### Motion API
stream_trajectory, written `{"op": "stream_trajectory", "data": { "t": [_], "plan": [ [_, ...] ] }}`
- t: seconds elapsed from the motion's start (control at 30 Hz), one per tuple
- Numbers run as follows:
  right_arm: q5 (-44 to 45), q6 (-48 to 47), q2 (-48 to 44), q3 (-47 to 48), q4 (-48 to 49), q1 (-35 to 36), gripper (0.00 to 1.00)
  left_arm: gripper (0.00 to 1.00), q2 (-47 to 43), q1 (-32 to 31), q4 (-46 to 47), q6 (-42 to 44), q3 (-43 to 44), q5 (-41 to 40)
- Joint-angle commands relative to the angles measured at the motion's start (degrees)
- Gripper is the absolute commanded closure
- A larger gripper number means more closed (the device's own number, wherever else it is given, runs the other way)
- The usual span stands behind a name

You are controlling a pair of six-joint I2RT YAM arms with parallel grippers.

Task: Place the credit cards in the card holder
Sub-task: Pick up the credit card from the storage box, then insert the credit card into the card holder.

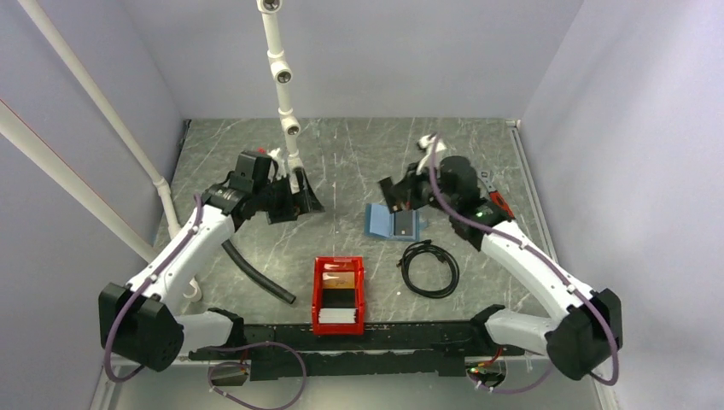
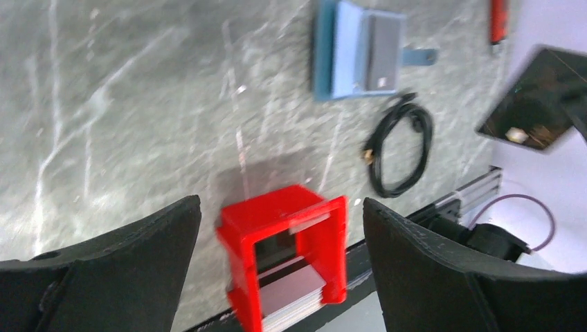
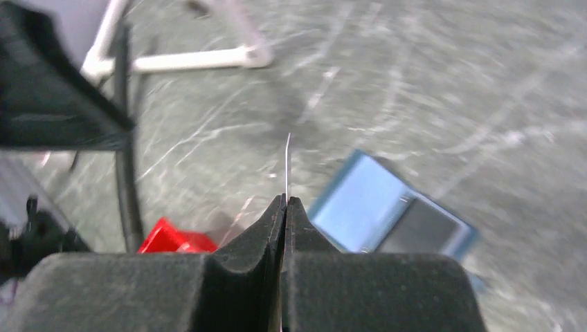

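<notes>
The card holder (image 1: pixel 391 222) lies open on the table, a blue wallet with a lighter inside and a dark card in its right half; it also shows in the left wrist view (image 2: pixel 360 48) and the right wrist view (image 3: pixel 387 207). My right gripper (image 1: pixel 396 195) (image 3: pixel 285 200) hangs high above its far edge, shut on one thin credit card (image 3: pixel 287 162) seen edge-on. More credit cards, a whitish stack (image 1: pixel 338 318) (image 2: pixel 294 294) and an orange-gold one (image 1: pixel 340 280), sit in the red bin (image 1: pixel 318 295). My left gripper (image 1: pixel 294 203) (image 2: pixel 282 207) is open and empty, behind the bin.
A coiled black cable (image 1: pixel 429 266) lies right of the bin, below the card holder. A black hose (image 1: pixel 256 272) lies left of the bin. A white pipe stand (image 1: pixel 284 94) rises at the back centre. A red-handled tool (image 1: pixel 502 205) lies by the right arm.
</notes>
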Motion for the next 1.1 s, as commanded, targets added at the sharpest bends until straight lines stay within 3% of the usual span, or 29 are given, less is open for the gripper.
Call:
{"op": "stream_trajectory", "data": {
  "t": [0.0,0.1,0.23,0.4,0.63,1.07],
  "plan": [
    [-11.1,11.0,3.1,-2.2,-1.0,-15.1,1.0,0.08,6.7,-1.9,9.2,0.7,6.1,7.6],
    [-24.6,15.1,10.3,-3.4,-0.1,-25.3,1.0,0.09,16.1,-6.2,10.7,0.9,14.1,9.0],
    [-38.4,17.9,19.5,-6.3,8.4,-31.5,1.0,0.23,30.7,-12.1,10.4,1.7,25.1,11.2],
    [-39.2,20.6,24.9,-8.0,15.8,-31.8,1.0,0.54,43.5,-14.5,10.7,1.8,33.9,13.6],
    [-37.4,19.5,30.7,-7.4,15.7,-31.5,1.0,0.82,53.0,-15.0,7.9,2.3,37.9,12.9],
    [-33.1,16.8,34.7,-4.3,10.3,-29.2,1.0,0.88,55.4,-14.9,6.5,3.7,33.7,7.2]
  ]
}}
